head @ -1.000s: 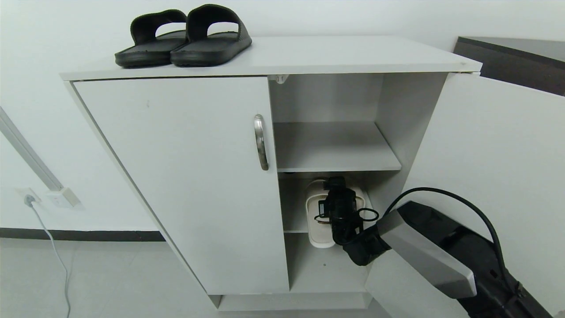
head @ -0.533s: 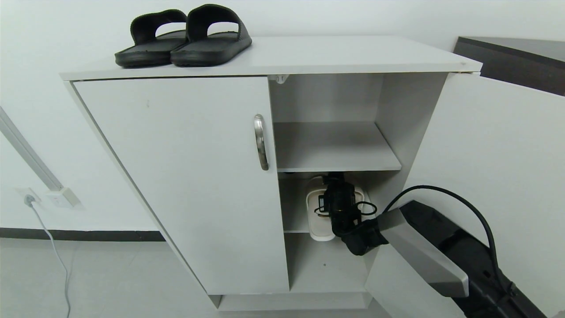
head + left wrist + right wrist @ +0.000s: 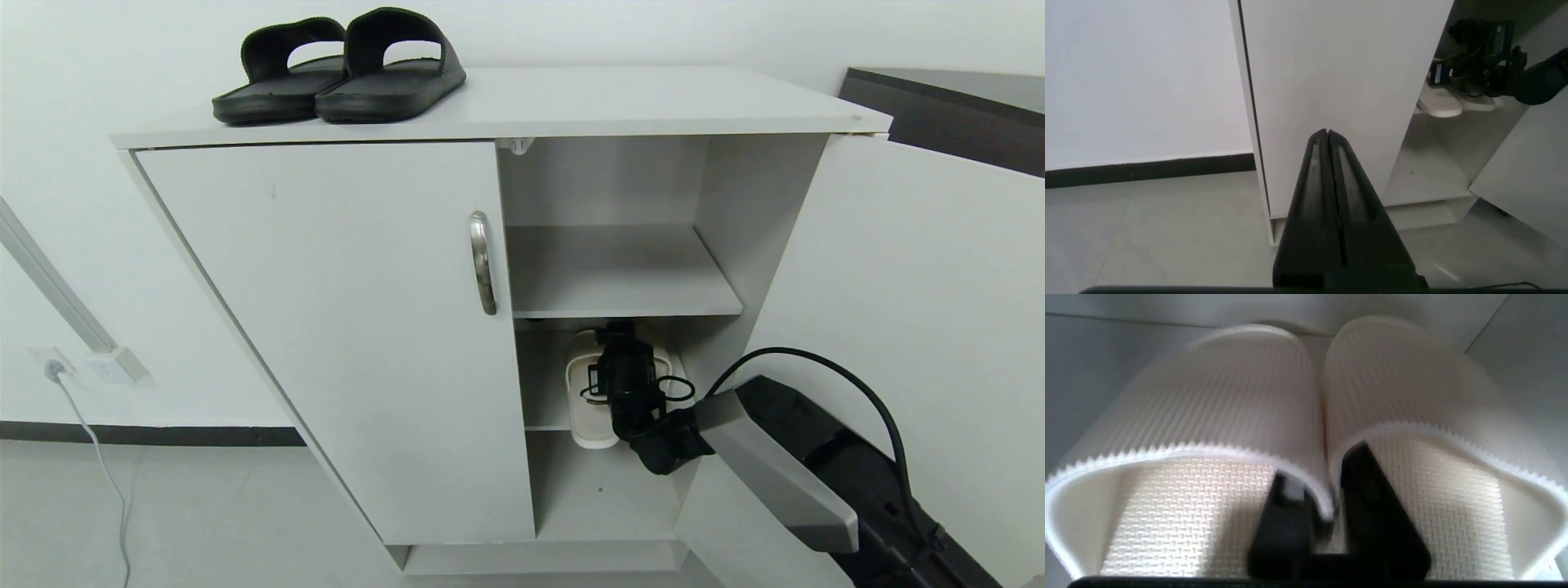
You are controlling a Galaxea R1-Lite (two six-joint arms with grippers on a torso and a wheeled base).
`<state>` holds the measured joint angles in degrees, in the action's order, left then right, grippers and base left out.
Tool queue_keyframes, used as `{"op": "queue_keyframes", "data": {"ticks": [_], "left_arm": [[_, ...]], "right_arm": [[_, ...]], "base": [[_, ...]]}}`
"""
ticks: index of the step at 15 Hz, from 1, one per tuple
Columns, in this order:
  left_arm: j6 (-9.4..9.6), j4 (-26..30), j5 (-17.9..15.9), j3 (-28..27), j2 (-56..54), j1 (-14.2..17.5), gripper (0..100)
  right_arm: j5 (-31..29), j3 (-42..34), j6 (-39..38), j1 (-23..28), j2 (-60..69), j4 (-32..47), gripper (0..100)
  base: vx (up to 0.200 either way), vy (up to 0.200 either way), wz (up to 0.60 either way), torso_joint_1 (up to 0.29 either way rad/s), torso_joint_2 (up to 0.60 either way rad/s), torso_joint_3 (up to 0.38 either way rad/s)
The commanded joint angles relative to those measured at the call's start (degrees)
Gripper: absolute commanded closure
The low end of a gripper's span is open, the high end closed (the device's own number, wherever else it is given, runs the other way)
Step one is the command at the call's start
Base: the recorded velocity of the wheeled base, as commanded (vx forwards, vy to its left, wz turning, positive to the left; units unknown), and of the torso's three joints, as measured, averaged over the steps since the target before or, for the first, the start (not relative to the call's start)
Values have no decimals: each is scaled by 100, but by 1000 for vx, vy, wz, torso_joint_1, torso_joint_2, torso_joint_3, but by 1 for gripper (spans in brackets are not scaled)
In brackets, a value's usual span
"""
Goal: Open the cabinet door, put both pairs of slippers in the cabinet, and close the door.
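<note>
No legible text, no labels, numbers or signs anywhere.

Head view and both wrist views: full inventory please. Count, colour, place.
black rubber slide slippers: 2 (one pair), black, side by side on the cabinet top, left end
white ribbed foam slippers: 2 (one pair), white, side by side on the second shelf down in the open right compartment, heels past the shelf edge
white two-door cabinet: 1, white, against the wall; left door shut, right door open
curved metal door handle: 1, silver, on the shut left door
wall socket with plugged cable: 1, white, low on the wall at left
right end effector: 1, black, pinching the white slippers' adjoining inner walls
left end effector: 1, black, shut, low before the shut left door
</note>
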<state>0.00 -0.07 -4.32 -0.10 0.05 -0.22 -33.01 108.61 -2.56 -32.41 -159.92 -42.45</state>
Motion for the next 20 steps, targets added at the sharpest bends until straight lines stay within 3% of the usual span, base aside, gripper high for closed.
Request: {"op": "queue_keyframes", "data": {"ticks": [1,8,13,20], "left_arm": [[0,-1,1,1,4,4,100],[9,-1,-8,1,4,-4,100],[9,-1,-8,1,4,-4,100],[9,-1,-8,1,4,-4,100]], "right_arm": [[-3,-24,1,-2,-13,0,0],[-21,-885,-175,-54,444,-194,0],[-65,-3451,-421,-441,1929,-1345,0],[-100,-6150,-711,-1048,3160,-2619,0]], "base": [[0,0,0,0,0,0],[0,0,0,0,0,0],[0,0,0,0,0,0],[0,0,0,0,0,0]]}}
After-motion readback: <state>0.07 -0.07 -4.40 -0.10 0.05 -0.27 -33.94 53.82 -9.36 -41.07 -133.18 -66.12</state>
